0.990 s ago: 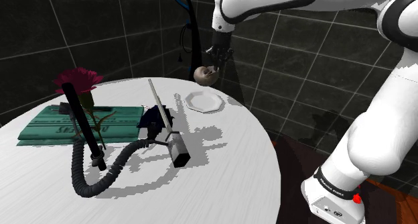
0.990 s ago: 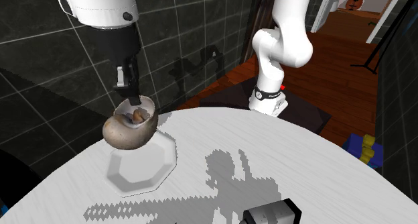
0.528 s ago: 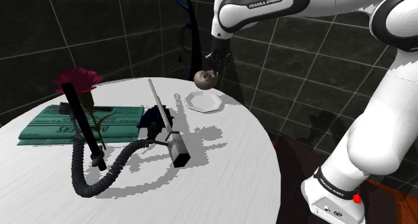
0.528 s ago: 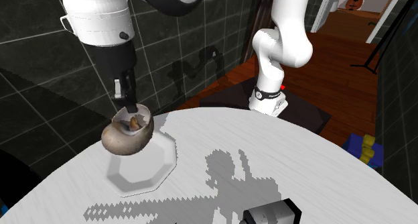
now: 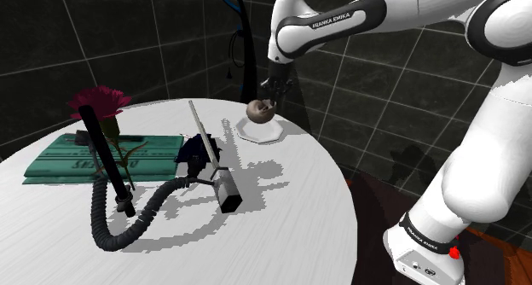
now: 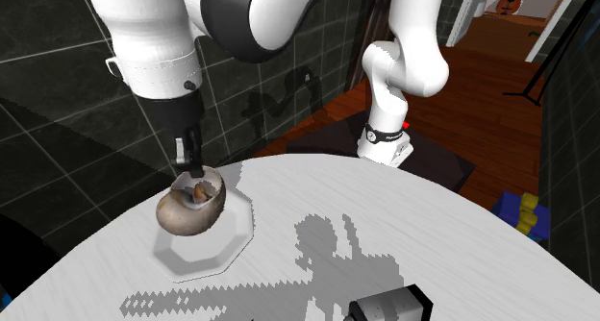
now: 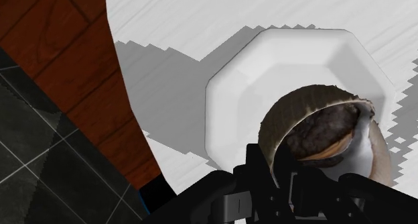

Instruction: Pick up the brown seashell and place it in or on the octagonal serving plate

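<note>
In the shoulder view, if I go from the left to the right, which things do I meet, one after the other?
red flower → grey box at the hose's end → white octagonal plate, with the brown seashell held above it → the arm's white base

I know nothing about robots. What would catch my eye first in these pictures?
The big white arm stretches over a round white table, its black gripper pinching a brown seashell right over a white eight-sided plate near the table's edge. Toward the shoulder view's left, a dark red flower sits by a black ribbed hose.
</note>
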You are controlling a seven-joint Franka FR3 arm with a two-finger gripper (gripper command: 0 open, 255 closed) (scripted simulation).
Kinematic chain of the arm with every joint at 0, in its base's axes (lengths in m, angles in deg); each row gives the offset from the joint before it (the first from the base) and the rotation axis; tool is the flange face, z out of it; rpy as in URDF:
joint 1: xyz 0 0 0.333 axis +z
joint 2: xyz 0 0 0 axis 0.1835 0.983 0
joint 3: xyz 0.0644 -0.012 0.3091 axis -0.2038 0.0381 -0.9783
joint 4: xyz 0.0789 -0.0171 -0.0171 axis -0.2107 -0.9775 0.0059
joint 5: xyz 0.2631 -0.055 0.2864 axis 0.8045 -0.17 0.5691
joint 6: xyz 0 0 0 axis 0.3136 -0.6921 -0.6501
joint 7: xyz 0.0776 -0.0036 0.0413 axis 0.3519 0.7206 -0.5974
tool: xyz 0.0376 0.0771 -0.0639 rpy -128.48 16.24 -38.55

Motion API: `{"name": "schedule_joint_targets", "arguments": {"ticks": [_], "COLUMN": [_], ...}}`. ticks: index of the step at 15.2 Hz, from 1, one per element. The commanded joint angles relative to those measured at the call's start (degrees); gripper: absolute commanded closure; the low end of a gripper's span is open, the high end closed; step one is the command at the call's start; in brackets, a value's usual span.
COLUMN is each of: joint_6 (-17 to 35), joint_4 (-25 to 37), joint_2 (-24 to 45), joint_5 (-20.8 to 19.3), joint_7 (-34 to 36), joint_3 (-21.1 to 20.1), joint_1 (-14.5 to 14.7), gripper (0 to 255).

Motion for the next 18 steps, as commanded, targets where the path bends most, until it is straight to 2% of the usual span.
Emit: {"name": "schedule_joint_targets", "arguments": {"ticks": [1, 6, 13, 14, 18], "joint_6": [1.6, 5.0, 5.0, 5.0, 5.0], "joint_4": [-1.1, -3.2, -3.2, -3.2, -3.2], "joint_2": [0.4, 1.7, 1.7, 1.7, 1.7], "joint_5": [-0.1, -0.3, -0.3, -0.3, -0.3], "joint_7": [0.2, 0.5, 0.5, 0.5, 0.5], "joint_3": [0.0, 0.0, 0.0, 0.1, 0.1], "joint_1": [0.0, 0.0, 0.0, 0.0, 0.0], "gripper": [255, 255, 255, 0, 0]}}
